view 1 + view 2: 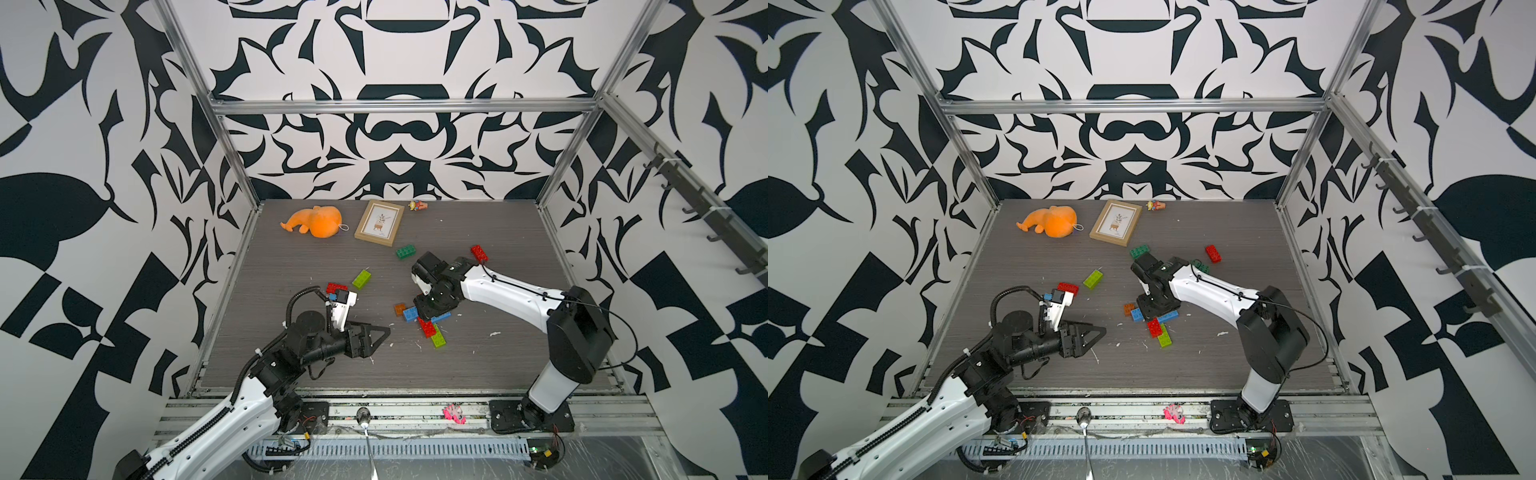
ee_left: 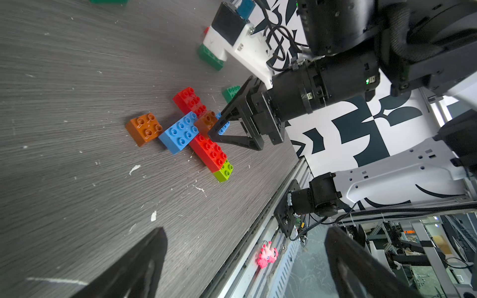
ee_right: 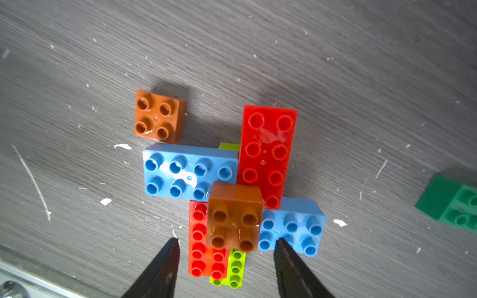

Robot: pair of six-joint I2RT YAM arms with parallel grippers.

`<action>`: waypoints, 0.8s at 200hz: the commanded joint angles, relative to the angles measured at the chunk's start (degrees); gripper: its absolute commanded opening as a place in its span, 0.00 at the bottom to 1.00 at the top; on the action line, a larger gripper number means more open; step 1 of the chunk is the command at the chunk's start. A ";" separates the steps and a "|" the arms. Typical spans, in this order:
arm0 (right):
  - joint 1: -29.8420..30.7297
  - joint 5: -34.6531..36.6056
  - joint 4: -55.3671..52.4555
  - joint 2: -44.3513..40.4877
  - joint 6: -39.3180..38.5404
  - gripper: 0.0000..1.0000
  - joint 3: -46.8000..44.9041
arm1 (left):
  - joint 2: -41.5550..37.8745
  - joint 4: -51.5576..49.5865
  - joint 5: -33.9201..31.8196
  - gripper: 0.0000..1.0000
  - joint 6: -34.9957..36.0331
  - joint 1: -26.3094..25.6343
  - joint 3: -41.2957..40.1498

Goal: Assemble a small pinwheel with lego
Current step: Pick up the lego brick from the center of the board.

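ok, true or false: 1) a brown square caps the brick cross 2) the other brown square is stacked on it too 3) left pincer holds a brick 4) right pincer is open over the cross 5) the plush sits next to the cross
1. True: an orange-brown square sits on top of the red and blue cross.
2. False: the second orange-brown square lies alone on the table, beside a blue brick.
3. False: the left pincer is open and empty.
4. True: the right pincer hangs over the cross, jaws apart either side of the top square.
5. False: the orange plush lies at the far end by the picture frame.
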 commanded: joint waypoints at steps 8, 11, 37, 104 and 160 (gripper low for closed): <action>0.04 0.65 -0.59 0.61 -0.24 0.54 2.30 | -0.14 1.51 0.36 1.00 -0.64 -0.12 0.55; 0.04 0.76 -0.60 0.70 -0.20 0.54 2.30 | -0.23 1.51 0.32 1.00 -0.56 -0.14 0.54; 0.04 1.52 -0.29 0.65 0.24 0.48 1.90 | -0.75 1.51 0.14 1.00 -0.43 -0.16 0.65; -0.52 3.15 -0.34 1.52 0.84 0.33 2.28 | -1.59 0.66 -0.04 1.00 0.12 -0.12 0.91; -4.27 1.44 0.01 0.34 2.88 0.21 5.32 | -1.12 -1.76 -2.55 1.00 1.42 -0.18 1.66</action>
